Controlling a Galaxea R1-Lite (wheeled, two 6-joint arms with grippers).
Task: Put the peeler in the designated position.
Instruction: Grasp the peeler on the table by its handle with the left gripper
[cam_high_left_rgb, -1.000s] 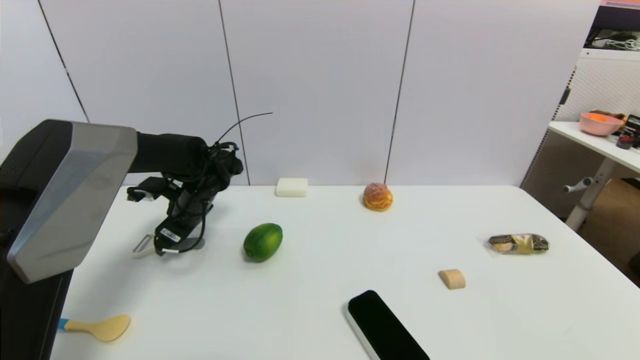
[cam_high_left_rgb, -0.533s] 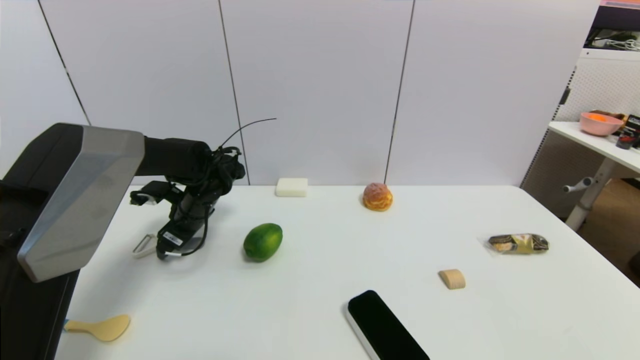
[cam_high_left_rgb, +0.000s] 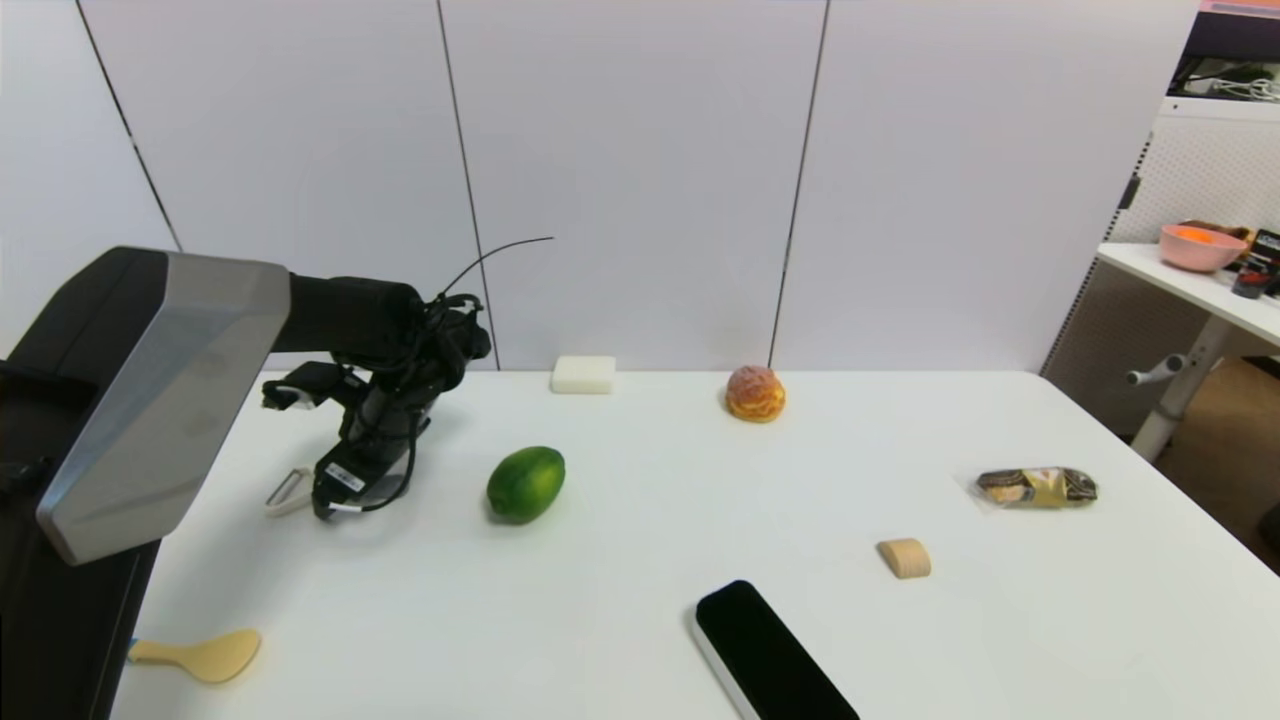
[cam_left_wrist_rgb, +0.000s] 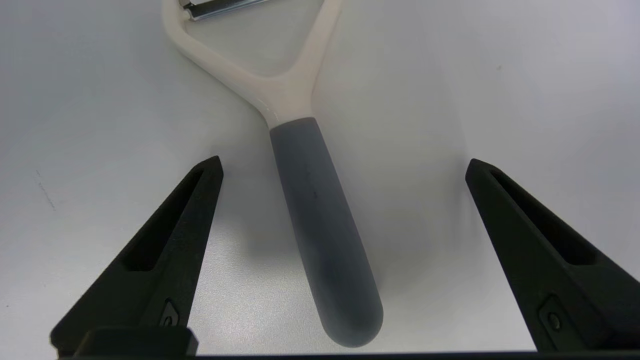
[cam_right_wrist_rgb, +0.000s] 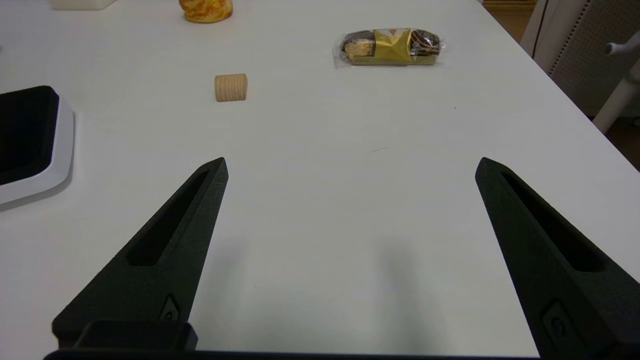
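- Two spread fingers (cam_left_wrist_rgb: 200, 220) of the left gripper (cam_left_wrist_rgb: 342, 167) straddle the peeler (cam_left_wrist_rgb: 320, 225) on the worktop (cam_high_left_rgb: 650, 560): pre-grasp.
- Next: close on the handle.
- Right gripper (cam_right_wrist_rgb: 350, 165) idles, open.

The peeler (cam_left_wrist_rgb: 320, 220) lies flat on the white table (cam_left_wrist_rgb: 500, 75), its grey handle pointing toward six o'clock and its white forked head with the metal blade toward twelve, tilted slightly to eleven. The left gripper (cam_left_wrist_rgb: 342, 167) is spread wide, one black finger on each side of the handle, neither touching it, with the handle nearer the nine o'clock finger.
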